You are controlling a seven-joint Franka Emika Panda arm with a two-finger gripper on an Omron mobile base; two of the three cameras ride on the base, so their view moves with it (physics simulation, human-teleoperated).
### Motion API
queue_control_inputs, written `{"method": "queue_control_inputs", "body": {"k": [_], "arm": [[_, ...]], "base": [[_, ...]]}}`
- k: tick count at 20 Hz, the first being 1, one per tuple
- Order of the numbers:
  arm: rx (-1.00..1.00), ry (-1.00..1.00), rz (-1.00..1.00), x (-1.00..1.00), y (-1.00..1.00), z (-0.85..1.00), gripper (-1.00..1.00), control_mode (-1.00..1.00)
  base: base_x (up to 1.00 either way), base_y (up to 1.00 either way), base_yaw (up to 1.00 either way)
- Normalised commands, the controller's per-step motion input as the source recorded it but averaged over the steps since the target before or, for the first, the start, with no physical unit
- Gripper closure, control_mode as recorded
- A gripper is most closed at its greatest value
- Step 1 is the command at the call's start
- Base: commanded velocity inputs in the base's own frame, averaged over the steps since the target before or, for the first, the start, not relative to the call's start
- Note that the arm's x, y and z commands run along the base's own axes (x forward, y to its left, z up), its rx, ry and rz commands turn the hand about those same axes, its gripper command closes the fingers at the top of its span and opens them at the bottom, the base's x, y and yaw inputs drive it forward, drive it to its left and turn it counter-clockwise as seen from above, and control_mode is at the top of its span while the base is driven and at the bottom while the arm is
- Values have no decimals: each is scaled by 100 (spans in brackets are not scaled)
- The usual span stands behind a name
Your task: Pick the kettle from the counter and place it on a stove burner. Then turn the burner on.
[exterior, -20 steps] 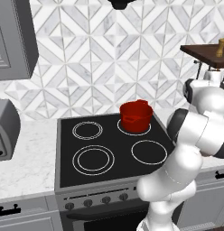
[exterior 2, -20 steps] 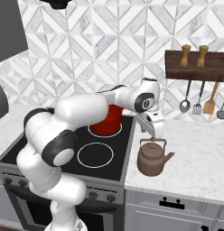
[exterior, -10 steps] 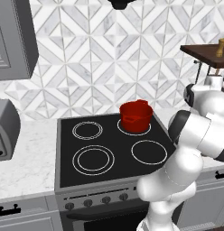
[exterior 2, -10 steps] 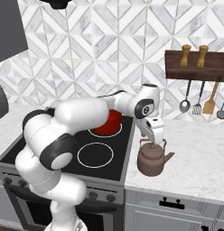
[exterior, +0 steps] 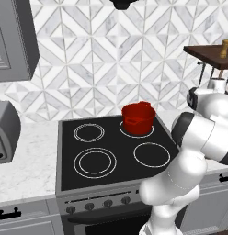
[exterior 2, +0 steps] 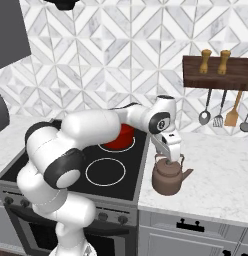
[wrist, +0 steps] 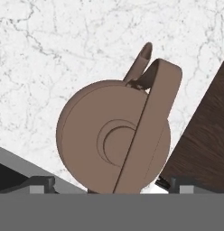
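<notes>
**Open jaws poised right over the kettle's handle**

And here's the white arm's two-finger gripper (exterior 2: 168,161), pointing straight down, jaws spread wide and holding nothing. Directly beneath it sits the small squat brown-taupe kettle with the arched handle (exterior 2: 167,175), resting on the white speckled marble-look counter (exterior 2: 216,175) just past the cooktop's edge. From the hand camera, the kettle (wrist: 117,140) is dead ahead: the knobbed lid at centre, the handle arching across it on a slant, the short spout pointing away from the fingers. That slant looks deliberate. The wrist seems turned so the handle band runs between the two fingers, one finger to each side, ready for a squeeze on the arch.

Back toward the arm's base lies the black glass cooktop, where the largest double-ring burner (exterior: 94,162) is bare. The red pot with side handles (exterior: 139,118) occupies a rear ring, so it shouldn't interfere with the landing spot. By my reading, the grasp is the step in hand: descend a touch, close on the handle, then lift.
</notes>
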Motion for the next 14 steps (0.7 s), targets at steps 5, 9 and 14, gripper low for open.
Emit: {"method": "queue_control_inputs", "body": {"k": [5, 9, 14], "arm": [[0, 0, 0, 0, 0, -3, -100, -100], [0, 0, 0, 0, 0, 0, -100, -100], [0, 0, 0, -1, 0, 0, 100, -100]], "base": [[0, 0, 0], [0, 0, 0], [0, 0, 0]]}}
